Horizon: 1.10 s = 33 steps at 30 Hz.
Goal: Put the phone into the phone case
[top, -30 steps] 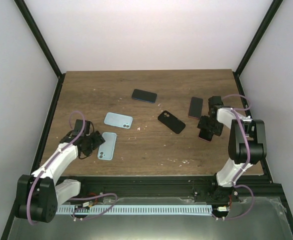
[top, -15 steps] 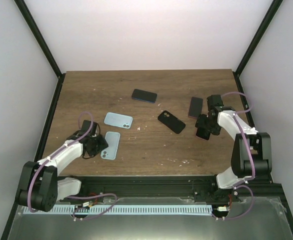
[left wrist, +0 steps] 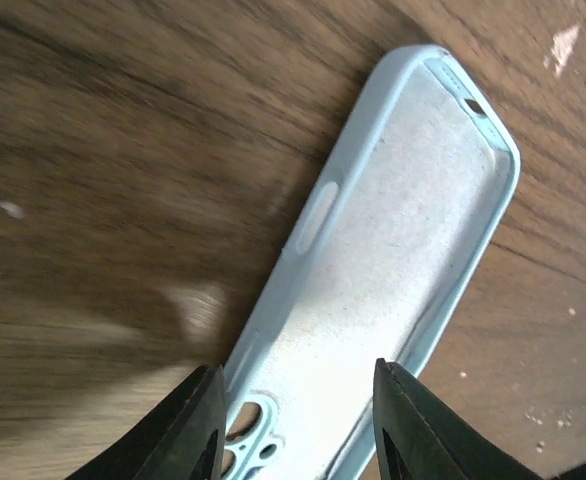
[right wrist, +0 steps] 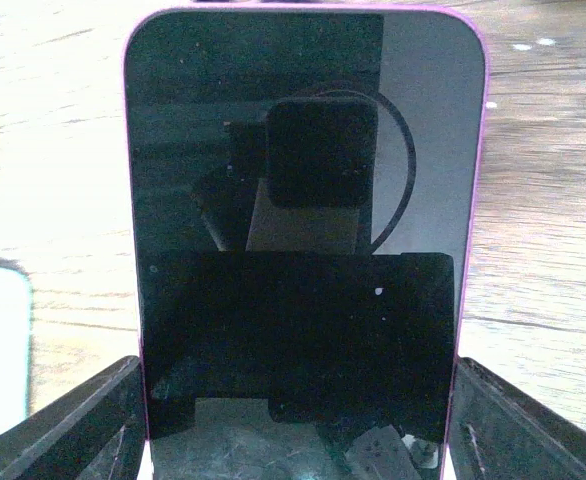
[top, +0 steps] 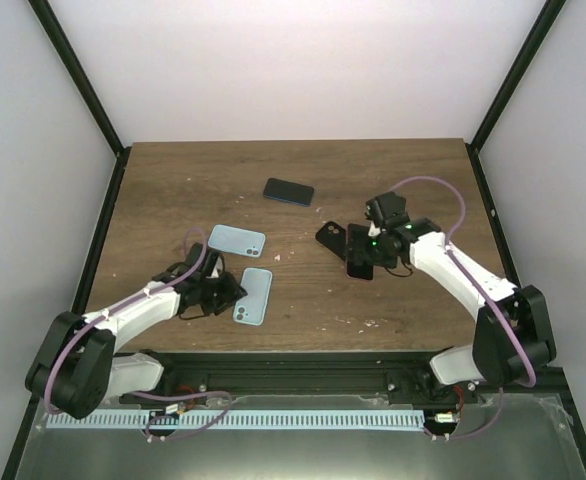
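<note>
My left claw (left wrist: 295,415) is part open at the light blue phone case's camera-cutout end. The case faces open side up on the counter (top: 173,180), at about 7 o'clock from the counter's middle. My right claw (right wrist: 298,430) pinches the pink-edged phone (right wrist: 303,200) by its long sides, dark screen toward my wrist camera, at about 3 o'clock from the middle. A second blue case (top: 237,240) lies at 11 o'clock from the first.

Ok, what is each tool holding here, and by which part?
Left tool holds nothing; its part-open fingers are at the light blue phone case's camera-cutout end. Right tool holds the pink-edged phone by its two long edges, near one end.
</note>
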Available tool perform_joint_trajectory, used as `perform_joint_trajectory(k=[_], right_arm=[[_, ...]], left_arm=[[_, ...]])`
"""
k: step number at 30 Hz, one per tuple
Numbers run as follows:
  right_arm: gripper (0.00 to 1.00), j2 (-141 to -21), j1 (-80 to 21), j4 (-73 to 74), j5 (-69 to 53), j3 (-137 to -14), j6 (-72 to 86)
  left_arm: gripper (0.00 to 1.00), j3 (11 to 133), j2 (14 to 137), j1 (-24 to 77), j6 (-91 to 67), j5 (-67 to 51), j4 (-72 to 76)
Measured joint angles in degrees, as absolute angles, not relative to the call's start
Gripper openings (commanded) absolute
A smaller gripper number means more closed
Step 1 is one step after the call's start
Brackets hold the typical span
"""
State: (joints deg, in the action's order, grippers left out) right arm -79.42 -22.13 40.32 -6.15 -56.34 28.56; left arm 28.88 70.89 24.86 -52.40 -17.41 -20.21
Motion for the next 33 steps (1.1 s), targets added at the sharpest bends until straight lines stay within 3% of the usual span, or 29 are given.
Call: perform_joint_trajectory(k=[17, 27, 33], right_arm=[[0.56, -83.7, -36.6, 35.0, -8.8, -59.6, 36.0], [0.56, -86.7, -44.9, 28.1, -12.3, -59.6, 42.4], [0.56, -88.5, -45.4, 27.8, -12.8, -59.7, 43.2]], left_arm=[[0.46, 27.4, 70.7, 33.7, -62.8, -22.5, -11.7], [0.57, 32.4, 64.8, 33.3, -53.7, -7.4, -24.6], [0.63, 31.5, 67.2, 32.0, -50.5, -7.0, -25.3]])
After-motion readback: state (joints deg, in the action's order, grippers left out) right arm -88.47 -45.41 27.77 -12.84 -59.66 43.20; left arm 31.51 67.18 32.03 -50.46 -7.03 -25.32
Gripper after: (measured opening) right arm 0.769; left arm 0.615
